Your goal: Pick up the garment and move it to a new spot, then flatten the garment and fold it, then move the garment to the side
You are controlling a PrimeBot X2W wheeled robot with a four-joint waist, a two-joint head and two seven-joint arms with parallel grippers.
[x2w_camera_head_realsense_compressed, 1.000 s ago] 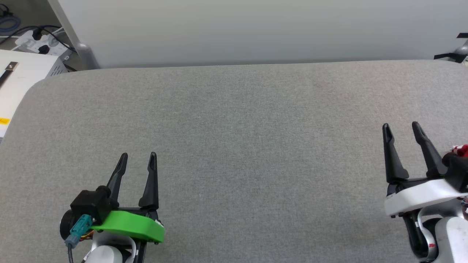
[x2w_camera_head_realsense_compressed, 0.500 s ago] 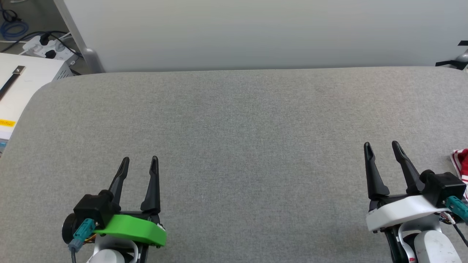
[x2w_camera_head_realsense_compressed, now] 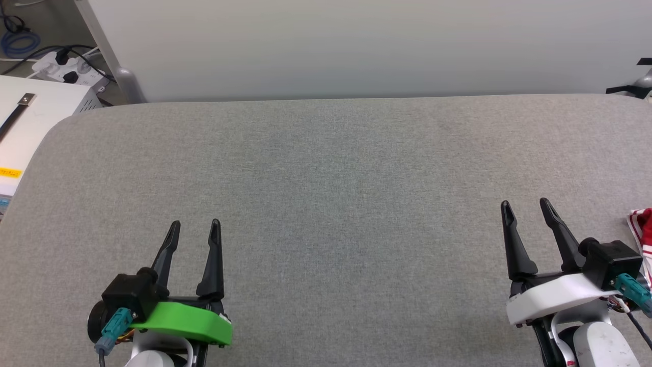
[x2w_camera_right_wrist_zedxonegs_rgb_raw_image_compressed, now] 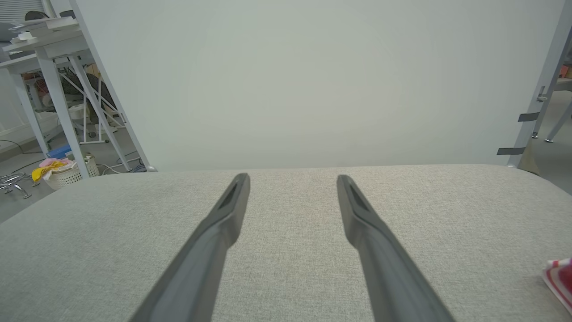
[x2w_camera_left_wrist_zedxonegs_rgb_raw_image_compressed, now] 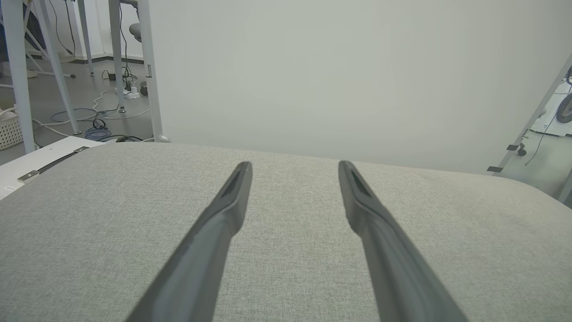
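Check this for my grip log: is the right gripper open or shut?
Open: on the right gripper, the two dark fingers stand well apart, only the grey table showing between them.

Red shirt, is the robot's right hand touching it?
Apart. In the right wrist view, bare grey table lies between the open right hand and the red shirt at the edge.

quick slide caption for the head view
Left gripper and right gripper open over the grey table; red-striped garment at the right edge.
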